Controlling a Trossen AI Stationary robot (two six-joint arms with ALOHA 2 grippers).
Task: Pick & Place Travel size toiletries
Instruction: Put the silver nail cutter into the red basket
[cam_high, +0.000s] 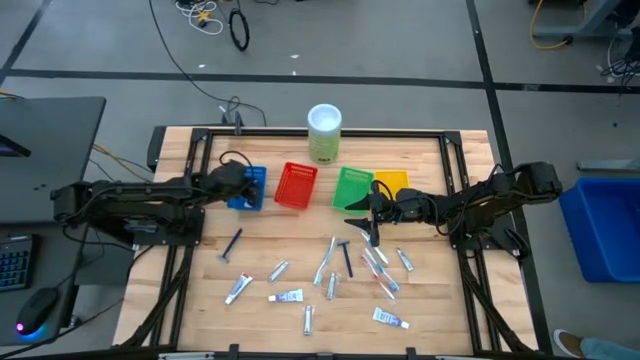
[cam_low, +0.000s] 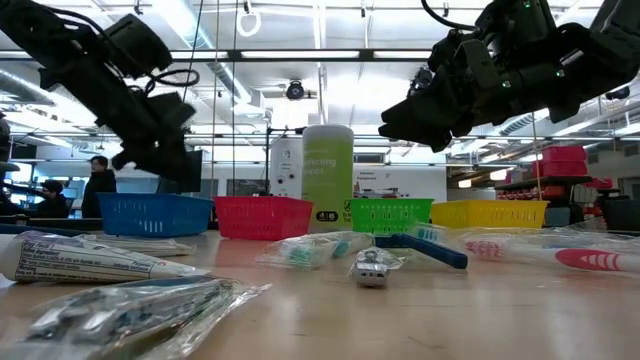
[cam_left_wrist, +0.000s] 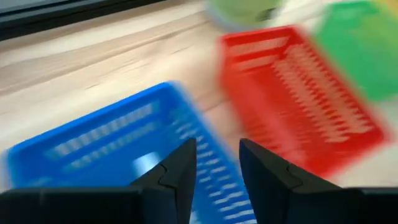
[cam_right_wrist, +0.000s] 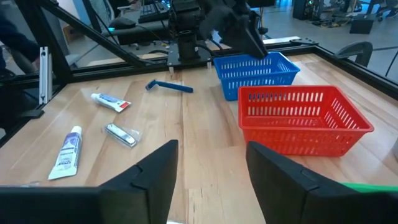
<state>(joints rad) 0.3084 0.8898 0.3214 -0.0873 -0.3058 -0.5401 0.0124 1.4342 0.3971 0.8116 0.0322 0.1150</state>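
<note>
**Over the tray row: both arms poised, toiletries on the near boards**

Above the blue tray (cam_high: 247, 187) I hold the left gripper (cam_left_wrist: 217, 168), fingers parted a little with nothing between them; a pale patch shows inside the tray, which I cannot identify. My right gripper (cam_high: 372, 212) hangs just near of the green tray (cam_high: 353, 187), fingers well apart and empty. The travel size toiletries (cam_high: 330, 275) lie scattered on the near half of the table (cam_high: 270, 250), most of them near and right of centre, nearer the table's front edge than the right gripper. That arm is the closer one. A dark razor (cam_high: 347, 259) lies near it, long axis running near-to-far. A second blue razor (cam_high: 233, 243) lies nearer the left arm. The right wrist view shows that razor's head and the tube prints; the overhead view alone gives the whole spread.
</note>
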